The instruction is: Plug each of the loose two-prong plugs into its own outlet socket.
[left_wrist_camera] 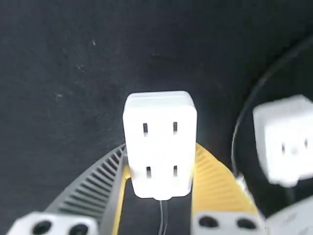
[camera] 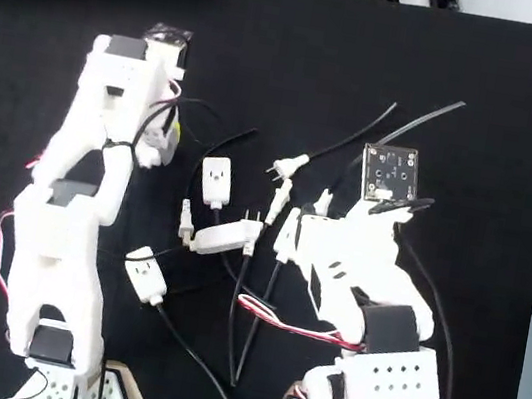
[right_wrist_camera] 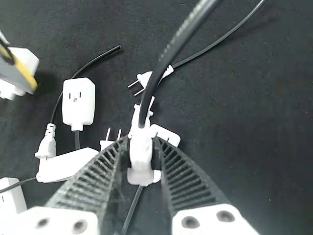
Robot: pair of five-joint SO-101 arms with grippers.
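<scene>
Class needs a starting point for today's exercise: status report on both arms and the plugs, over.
Left claw shut on outlet socket. Right claw shut on two-prong plug. Held apart, not joined. Spare socket lies between them.

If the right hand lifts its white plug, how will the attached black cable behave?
The black cable bends in an arc from the white plug in the right hand, so it is probably flexible yet springy. It seems to pass a loose plug, which it might nudge.
</scene>
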